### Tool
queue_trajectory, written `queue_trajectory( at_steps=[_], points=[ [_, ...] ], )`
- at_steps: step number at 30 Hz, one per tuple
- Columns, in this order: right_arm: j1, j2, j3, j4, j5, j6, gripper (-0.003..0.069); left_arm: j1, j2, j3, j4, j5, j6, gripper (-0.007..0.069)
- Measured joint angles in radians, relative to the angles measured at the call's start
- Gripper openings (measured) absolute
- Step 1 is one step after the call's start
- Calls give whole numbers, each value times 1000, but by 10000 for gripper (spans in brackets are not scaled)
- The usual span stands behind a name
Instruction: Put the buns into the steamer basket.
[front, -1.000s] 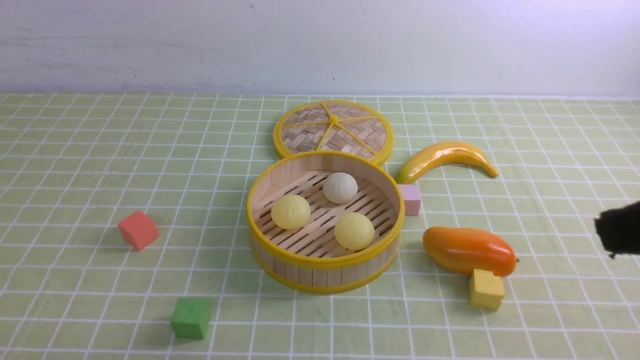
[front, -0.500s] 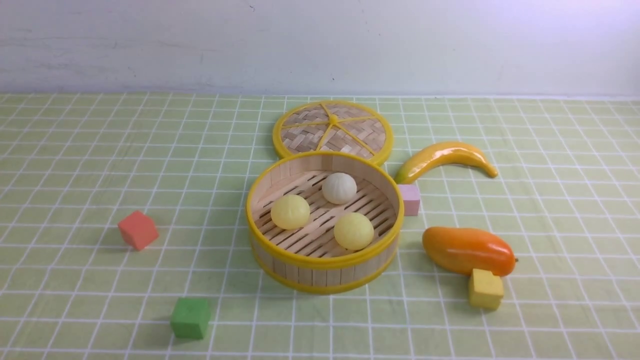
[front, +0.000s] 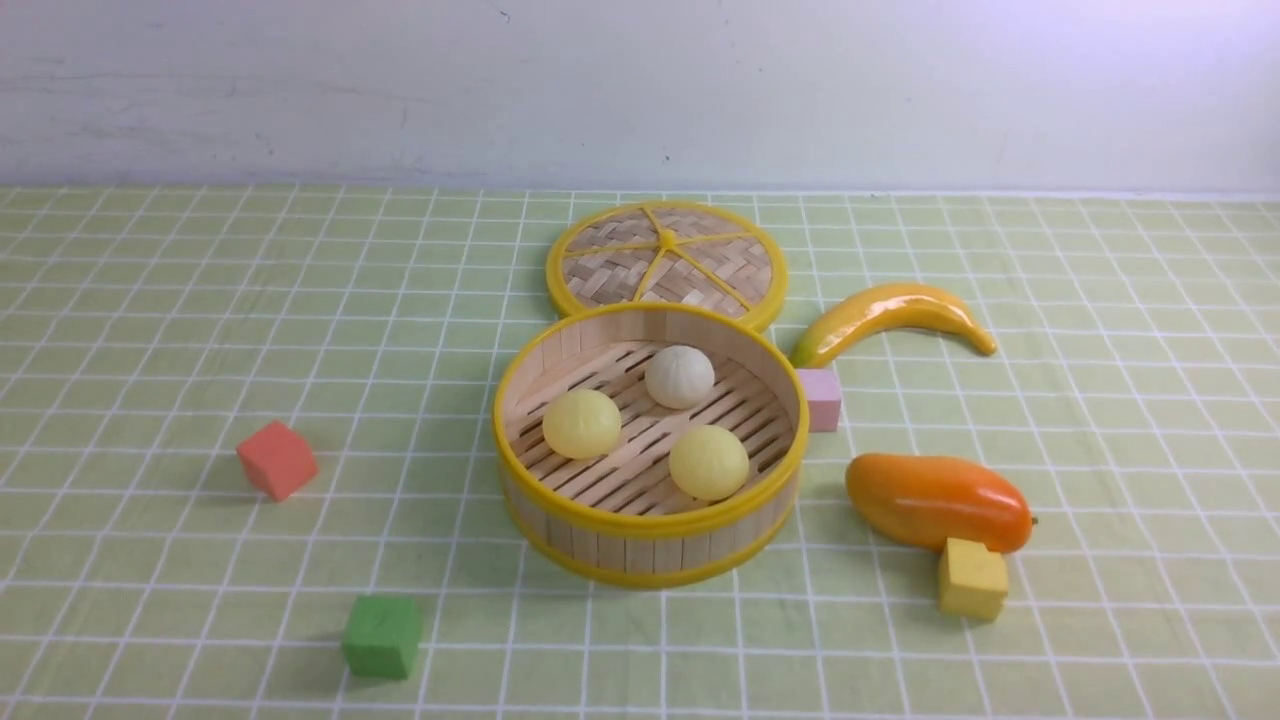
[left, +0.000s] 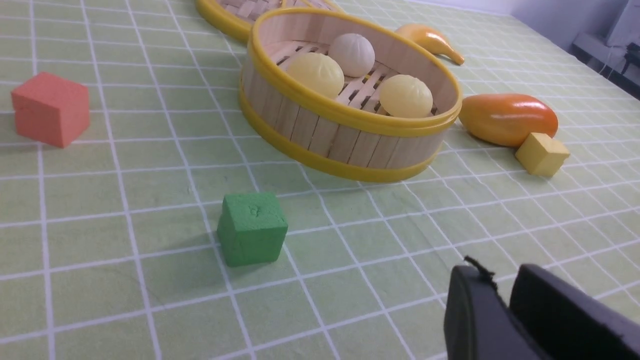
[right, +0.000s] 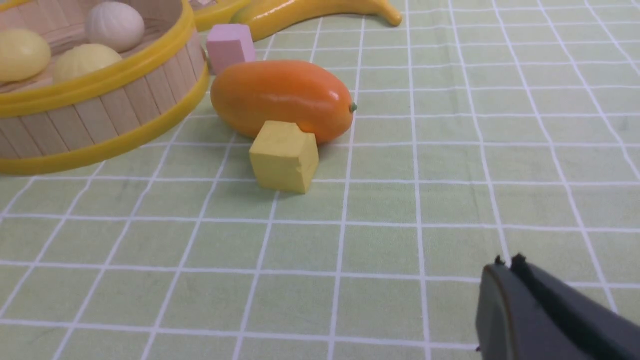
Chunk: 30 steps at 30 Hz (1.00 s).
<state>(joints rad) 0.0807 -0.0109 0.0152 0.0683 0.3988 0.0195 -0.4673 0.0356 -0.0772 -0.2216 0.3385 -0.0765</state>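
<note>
Currently all three buns sit on the slatted floor of the steamer basket (front: 648, 520): off-white pleated bun (front: 680, 376) toward the far wall, one pale yellow bun (front: 581, 423) on the robot's left, the other pale yellow bun (front: 708, 462) nearest the front rim. None of the three touch each other in the front view. Basket stands upright on the green checked cloth (front: 150, 330), roughly central.

Edges around the basket: woven lid (front: 666, 262) lies flat just behind it, rims close or touching; cannot tell which. Pink cube (front: 820, 398) sits right against the basket's right wall. Toy banana (front: 890, 315) lies beyond that cube. Orange mango (front: 937, 500) rests near the basket's right side with a gap between; yellow cube (front: 972, 578) touches the mango's near side.

Open room: the left half of the cloth carries only the red cube (front: 276, 459) and the green cube (front: 381, 636), both well apart from the basket. Far right of the cloth is bare.

Grippers: neither shows in the front view. Left gripper (left: 505, 305) appears at the corner of its wrist view, fingers slightly open, grasping nothing, near the green cube. Right gripper (right: 512, 280) clenched, fingers together and empty, over bare cloth on the near side of the yellow cube.
</note>
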Motion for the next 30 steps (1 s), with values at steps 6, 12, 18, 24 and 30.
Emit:
queue_trajectory(
  at_steps=[6, 12, 18, 24, 30],
  points=[
    [0, 0, 1, 0, -2, 0, -13, 0, 0, 0, 0, 1, 0, 115],
    [0, 0, 1, -1, -3, 0, -10, 0, 0, 0, 0, 1, 0, 122],
    [0, 0, 2, -1, -3, 1, -4, 0, 0, 0, 63, -8, 25, 128],
    [0, 0, 2, -1, -5, 1, 0, 105, -2, 12, 114, -63, 33, 125],
    [0, 0, 2, -1, -6, 3, 1, 342, -45, 59, 97, -120, -64, 36]
  ],
)
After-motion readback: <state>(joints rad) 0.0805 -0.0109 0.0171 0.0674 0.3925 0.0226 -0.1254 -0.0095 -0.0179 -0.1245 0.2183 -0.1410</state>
